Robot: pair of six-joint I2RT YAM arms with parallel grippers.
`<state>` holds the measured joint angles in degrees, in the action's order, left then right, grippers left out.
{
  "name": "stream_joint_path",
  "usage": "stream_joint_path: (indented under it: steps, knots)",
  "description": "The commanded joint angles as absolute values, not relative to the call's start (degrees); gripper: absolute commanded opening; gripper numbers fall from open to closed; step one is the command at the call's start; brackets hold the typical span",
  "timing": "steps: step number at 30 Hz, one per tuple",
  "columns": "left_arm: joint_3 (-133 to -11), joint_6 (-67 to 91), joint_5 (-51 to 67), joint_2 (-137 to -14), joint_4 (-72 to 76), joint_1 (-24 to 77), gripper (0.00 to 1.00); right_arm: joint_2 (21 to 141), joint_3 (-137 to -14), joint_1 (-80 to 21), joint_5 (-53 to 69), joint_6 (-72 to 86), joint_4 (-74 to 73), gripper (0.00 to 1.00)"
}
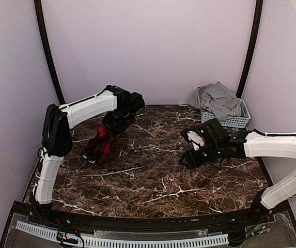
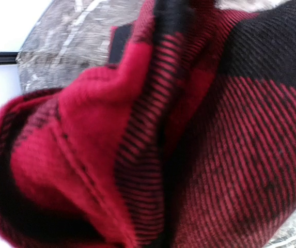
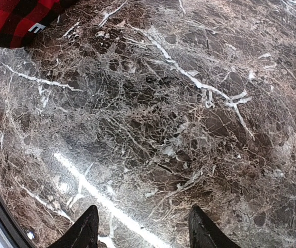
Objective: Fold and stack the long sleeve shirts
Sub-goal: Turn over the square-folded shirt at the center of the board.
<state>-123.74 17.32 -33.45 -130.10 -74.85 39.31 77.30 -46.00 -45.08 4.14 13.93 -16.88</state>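
The red-and-black check shirt (image 1: pixel 99 145) hangs bunched at the left of the marble table, its lower end resting on the surface. My left gripper (image 1: pixel 108 127) is shut on its upper part and holds it up. In the left wrist view the shirt's cloth (image 2: pixel 178 144) fills the frame and hides the fingers. A corner of it with a white letter shows in the right wrist view (image 3: pixel 18 18). My right gripper (image 1: pixel 191 149) is open and empty above the table's middle right; its fingertips (image 3: pixel 88 227) stand wide apart over bare marble. A light grey shirt (image 1: pixel 219 99) lies heaped in the basket.
The pale blue slatted basket (image 1: pixel 236 121) stands at the back right corner. Curved black poles and pale walls surround the dark marble table (image 1: pixel 153 181). A white slotted strip runs along the near edge.
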Motion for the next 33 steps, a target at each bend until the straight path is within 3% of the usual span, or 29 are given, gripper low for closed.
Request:
stream_joint_path:
  steps: [1,9,13,15,22,26,33]
  knots:
    - [-125.9,20.9,-30.7,-129.0,-77.8,41.8,0.10,77.7,-44.4,-44.4,3.6,14.8,-16.1,0.56]
    - [-123.7,22.6,-22.3,-132.1,-70.5,49.4,0.31,77.8,-42.8,-43.4,3.2,14.4,-15.9,0.56]
    - [-122.6,23.6,-19.3,-132.1,-65.8,54.7,0.58,77.3,-41.7,-41.9,4.1,14.9,-15.6,0.56]
    - [-122.7,23.8,-18.3,-132.1,-64.4,56.6,0.65,77.0,-41.8,-41.7,4.1,15.4,-15.6,0.56]
    - [-119.0,23.1,-19.6,-126.7,-61.2,58.9,0.73,75.3,-40.7,-41.7,7.2,18.1,-11.9,0.55]
    - [-108.1,21.6,-21.5,-117.9,-54.6,57.4,0.80,74.5,-38.8,-42.0,9.1,20.7,-6.9,0.55]
    - [-86.5,21.3,-8.0,-103.6,-37.6,44.5,0.81,74.7,-38.3,-43.9,9.8,22.7,-3.5,0.55]
